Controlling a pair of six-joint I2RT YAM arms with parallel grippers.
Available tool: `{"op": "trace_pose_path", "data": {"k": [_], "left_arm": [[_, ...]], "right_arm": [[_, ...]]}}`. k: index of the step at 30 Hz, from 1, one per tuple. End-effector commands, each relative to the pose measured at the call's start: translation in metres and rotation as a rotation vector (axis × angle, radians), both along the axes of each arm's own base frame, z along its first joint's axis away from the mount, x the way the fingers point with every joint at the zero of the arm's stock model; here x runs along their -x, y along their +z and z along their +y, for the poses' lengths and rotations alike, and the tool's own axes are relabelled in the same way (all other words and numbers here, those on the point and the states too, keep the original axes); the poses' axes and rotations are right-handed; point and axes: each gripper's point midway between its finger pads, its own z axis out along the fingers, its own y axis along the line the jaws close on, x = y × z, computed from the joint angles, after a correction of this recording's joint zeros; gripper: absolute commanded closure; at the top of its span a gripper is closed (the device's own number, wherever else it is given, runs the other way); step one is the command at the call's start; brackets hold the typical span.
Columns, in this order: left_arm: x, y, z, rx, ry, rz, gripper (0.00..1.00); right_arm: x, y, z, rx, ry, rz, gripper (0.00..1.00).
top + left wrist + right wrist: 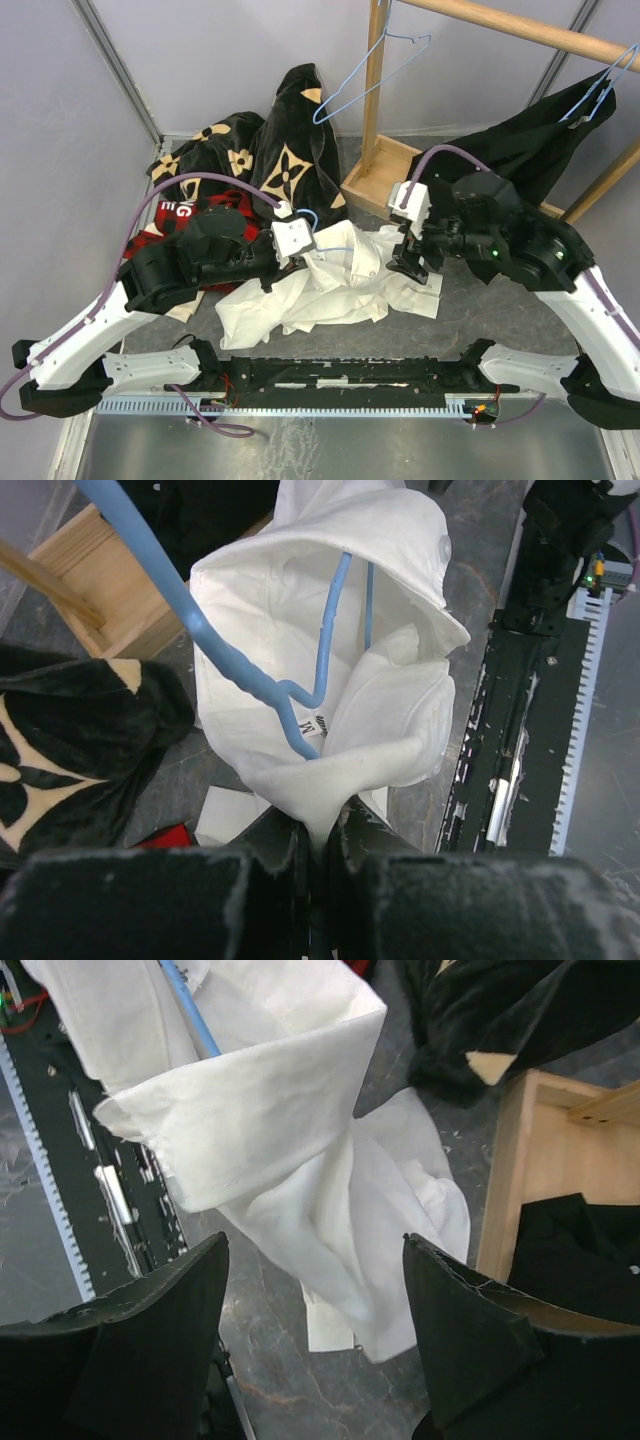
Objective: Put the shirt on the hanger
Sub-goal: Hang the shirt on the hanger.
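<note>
White capital letters stand on a red cloth (183, 212) at the left of the top view, partly hidden by an arm: "NG" can be read, with "E" on the line below. In the left wrist view, a small white label (310, 726) inside the shirt (300, 600) bears black print too small to read.
</note>
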Motion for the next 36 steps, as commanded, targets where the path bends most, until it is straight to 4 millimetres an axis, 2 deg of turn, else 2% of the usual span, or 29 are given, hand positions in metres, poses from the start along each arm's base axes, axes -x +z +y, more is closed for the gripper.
{"op": "trace_pose_path", "data": {"k": [1, 5, 9, 18, 21, 25, 27, 32, 33, 34, 36], "left_arm": [[0.016, 0.013, -0.006, 0.032, -0.118, -0.017, 0.97], [0.022, 0.018, -0.007, 0.041, -0.155, -0.016, 0.97], [0.025, 0.034, -0.008, 0.076, -0.178, -0.041, 0.97], [0.018, 0.046, -0.023, 0.091, -0.184, -0.052, 0.97], [0.011, 0.050, -0.023, 0.106, -0.150, -0.067, 0.97], [-0.003, 0.057, -0.018, 0.136, -0.051, -0.092, 0.96], [-0.011, 0.060, -0.012, 0.158, 0.018, -0.100, 0.89], [-0.032, 0.074, 0.016, 0.239, 0.244, -0.112, 0.52], [-0.034, 0.075, 0.022, 0.250, 0.274, -0.115, 0.47], [-0.035, 0.078, 0.028, 0.265, 0.305, -0.118, 0.31], [-0.035, 0.080, 0.038, 0.300, 0.344, -0.117, 0.22]], "right_arm": [[0.008, -0.017, 0.006, 0.082, 0.107, 0.052, 0.23], [0.016, -0.030, 0.017, 0.097, 0.179, 0.133, 0.22], [0.027, -0.040, 0.038, 0.064, 0.277, 0.248, 0.22], [0.046, -0.043, 0.080, -0.017, 0.425, 0.369, 0.41], [0.051, -0.044, 0.088, -0.021, 0.448, 0.355, 0.54], [0.038, -0.039, 0.082, -0.013, 0.377, 0.261, 0.89], [0.026, -0.031, 0.075, -0.023, 0.291, 0.188, 1.00], [0.001, -0.012, 0.044, -0.023, 0.082, 0.028, 1.00], [-0.003, -0.009, 0.038, -0.021, 0.046, 0.008, 1.00], [-0.007, -0.007, 0.033, -0.020, 0.012, -0.009, 1.00], [-0.011, -0.001, 0.025, -0.032, -0.039, -0.037, 1.00]]}}
